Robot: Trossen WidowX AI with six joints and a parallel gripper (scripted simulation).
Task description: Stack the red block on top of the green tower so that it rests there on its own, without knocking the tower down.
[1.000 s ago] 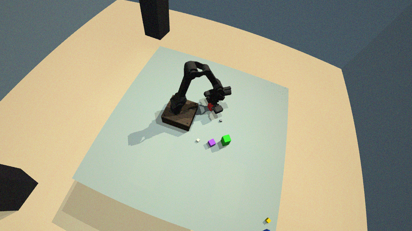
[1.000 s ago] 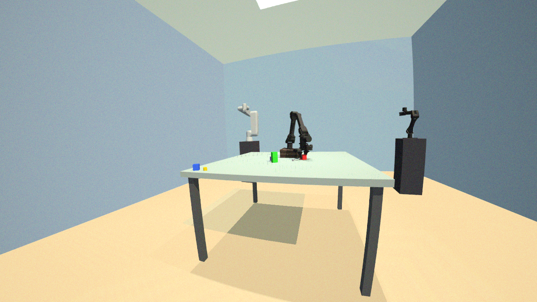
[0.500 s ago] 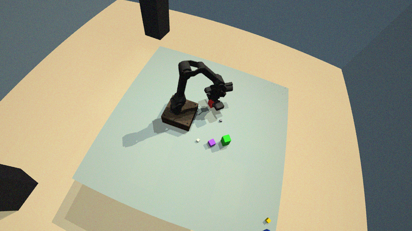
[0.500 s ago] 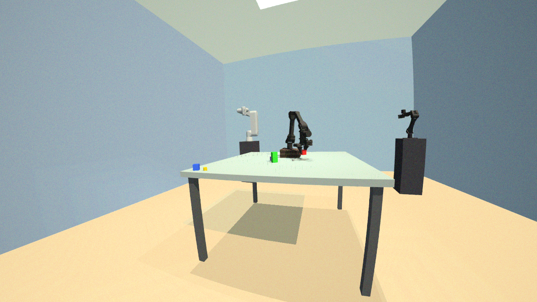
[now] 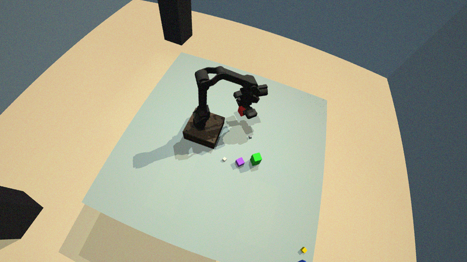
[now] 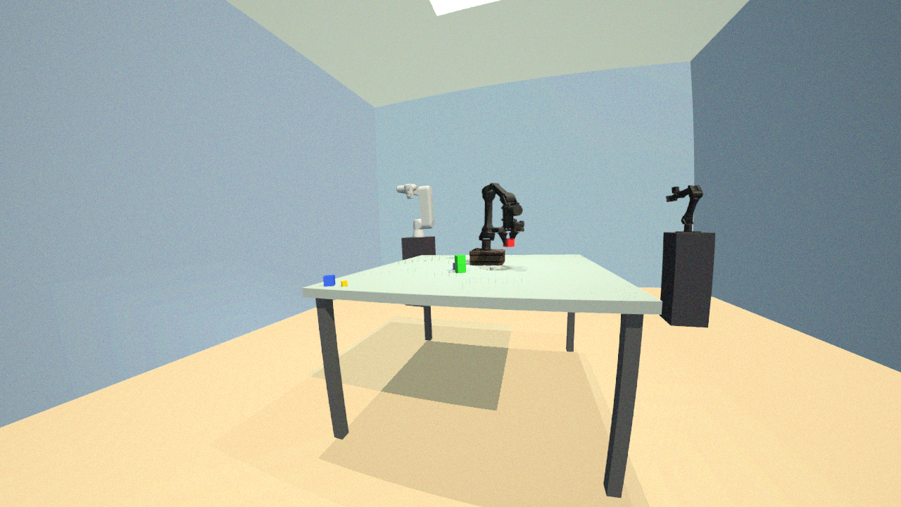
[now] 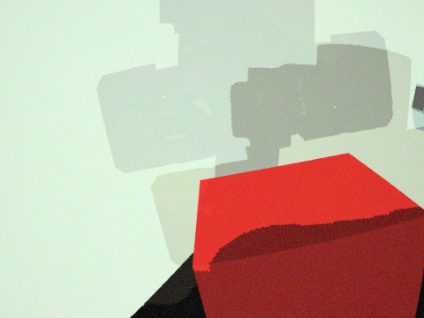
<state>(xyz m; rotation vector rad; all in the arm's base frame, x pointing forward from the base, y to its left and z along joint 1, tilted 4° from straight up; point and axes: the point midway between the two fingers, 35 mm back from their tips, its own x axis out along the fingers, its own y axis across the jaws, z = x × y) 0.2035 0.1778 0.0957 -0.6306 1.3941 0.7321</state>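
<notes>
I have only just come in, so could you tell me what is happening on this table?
The black arm's pincer is shut on the red block and holds it in the air above the table, close to the arm's base. The green tower stands apart from it on the table, beside a purple block, with nothing on top yet.

Hung above the table (image 5: 192, 206) with gripper (image 5: 245, 111) shut on red block (image 5: 241, 110). Open air toward green tower (image 5: 256, 158); purple cube (image 5: 239, 161) just beside it, white bit (image 5: 224, 159) near.
</notes>
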